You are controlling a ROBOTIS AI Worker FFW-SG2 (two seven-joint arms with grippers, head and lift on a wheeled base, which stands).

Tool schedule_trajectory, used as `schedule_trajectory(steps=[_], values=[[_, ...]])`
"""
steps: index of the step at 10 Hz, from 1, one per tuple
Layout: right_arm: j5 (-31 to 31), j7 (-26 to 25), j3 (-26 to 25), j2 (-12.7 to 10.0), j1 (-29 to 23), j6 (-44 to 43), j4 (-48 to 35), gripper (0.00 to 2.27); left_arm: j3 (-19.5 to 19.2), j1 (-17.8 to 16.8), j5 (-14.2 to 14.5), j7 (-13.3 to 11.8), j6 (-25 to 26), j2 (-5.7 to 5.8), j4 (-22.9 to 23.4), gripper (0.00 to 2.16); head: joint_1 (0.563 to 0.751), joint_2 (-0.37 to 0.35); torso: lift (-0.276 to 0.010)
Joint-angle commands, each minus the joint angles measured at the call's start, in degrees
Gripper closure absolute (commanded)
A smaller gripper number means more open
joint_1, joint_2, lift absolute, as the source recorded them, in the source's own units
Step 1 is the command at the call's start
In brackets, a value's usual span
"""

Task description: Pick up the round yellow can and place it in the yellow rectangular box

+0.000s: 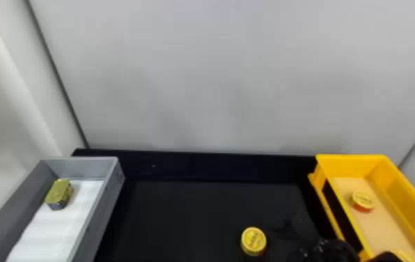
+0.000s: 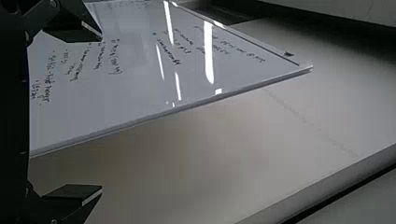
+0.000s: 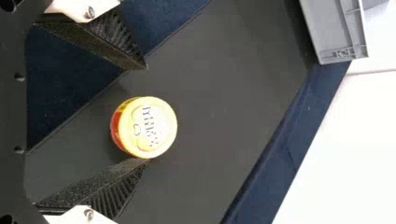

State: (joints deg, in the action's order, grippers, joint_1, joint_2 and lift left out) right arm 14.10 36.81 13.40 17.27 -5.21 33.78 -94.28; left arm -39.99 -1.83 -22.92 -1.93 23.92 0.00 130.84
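In the head view, the round yellow can [image 1: 253,240] stands on the black table near the bottom edge. Black parts of my right gripper [image 1: 326,251] show to its right, by the yellow rectangular box [image 1: 351,166]. From the right wrist, my right gripper [image 3: 147,115] stands open around the round yellow can [image 3: 152,128]; one fingertip is right at the can's edge, the other apart from it. My left gripper [image 2: 101,114] is open with nothing between its fingers, over a pale surface away from the can.
The yellow box holds a round can [image 1: 362,201] and part of another yellow item near the bottom edge. A grey box [image 1: 95,216] at the left holds a gold-topped can [image 1: 59,193] on white lining. A light wall rises behind the table.
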Motion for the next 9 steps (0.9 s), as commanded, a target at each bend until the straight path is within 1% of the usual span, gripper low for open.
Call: schedule_trajectory(steps=[1,5,9], values=[[0.5,0.12,-0.38,-0.04,-0.07,0.16,0.59,0.07,-0.11,0.16,0.07,0.0,0.0,-0.15,0.29,0.13,0.629,0.012,-0.055],[0.5,0.48,-0.21,-0.3,0.37,-0.45,2.08,0.17,-0.2,0.07,0.07,0.0,-0.09,-0.15,0.47,0.13,0.629,0.012,-0.055],[0.5,0.56,0.85,-0.48,2.13,-0.89,3.66,0.17,-0.11,-0.02,0.07,0.0,0.0,-0.15,0.47,0.13,0.629,0.012,-0.055]])
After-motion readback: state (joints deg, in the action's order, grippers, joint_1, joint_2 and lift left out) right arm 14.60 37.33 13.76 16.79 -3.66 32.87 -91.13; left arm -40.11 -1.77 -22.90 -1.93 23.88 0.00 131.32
